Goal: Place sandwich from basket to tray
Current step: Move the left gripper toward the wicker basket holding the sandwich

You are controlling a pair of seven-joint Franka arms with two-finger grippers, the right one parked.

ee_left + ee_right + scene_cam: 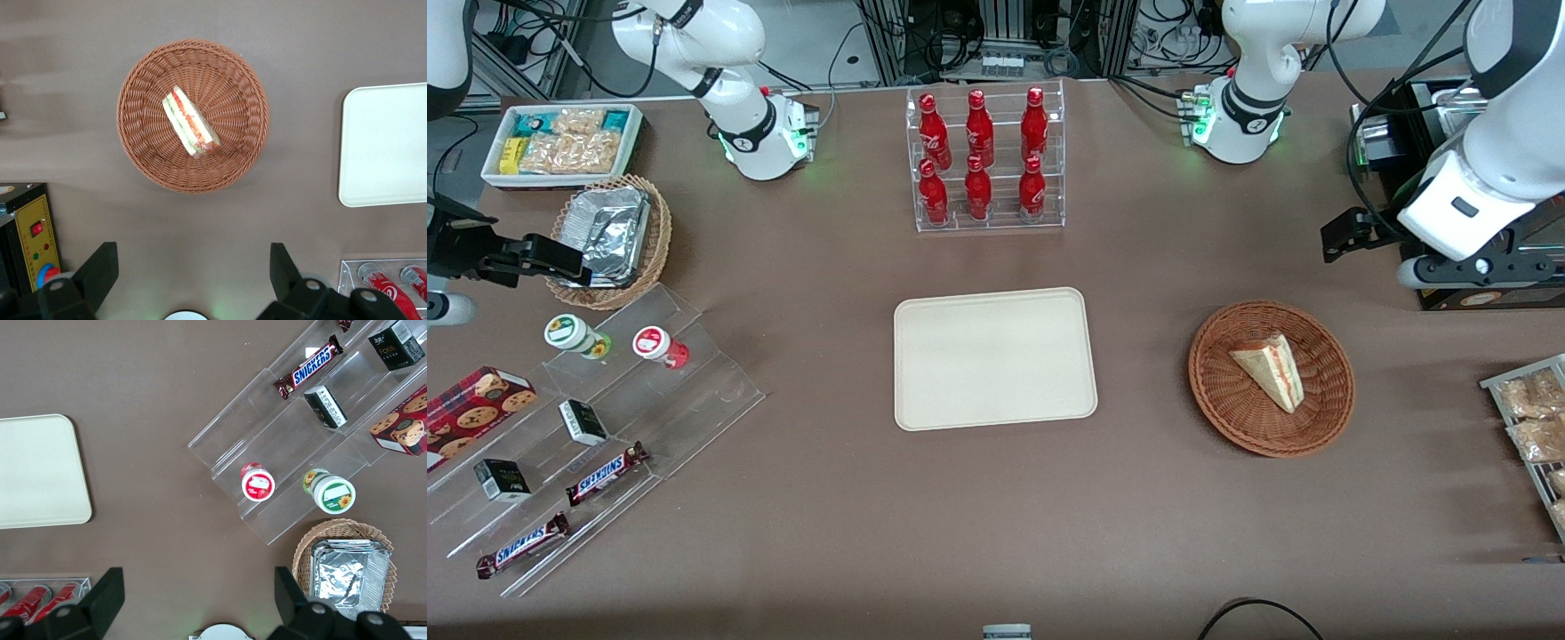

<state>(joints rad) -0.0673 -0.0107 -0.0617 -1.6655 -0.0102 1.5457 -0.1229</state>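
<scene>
Sandwich [1270, 369] lies in the wicker basket [1227, 404]. Gripper [193, 273] hovers above, fingers spread apart. Tray [993, 357] sits bare nearby.

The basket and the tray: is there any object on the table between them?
No. In the front view, only bare brown table lies between the basket and the tray. The open tool hangs above the table beside the basket.

A clear rack of red cola bottles [984, 160] stands mid-table; a foil-filled tan basket [611, 238] and stepped acrylic snack display [578, 427] sit toward the parked arm's end.
</scene>
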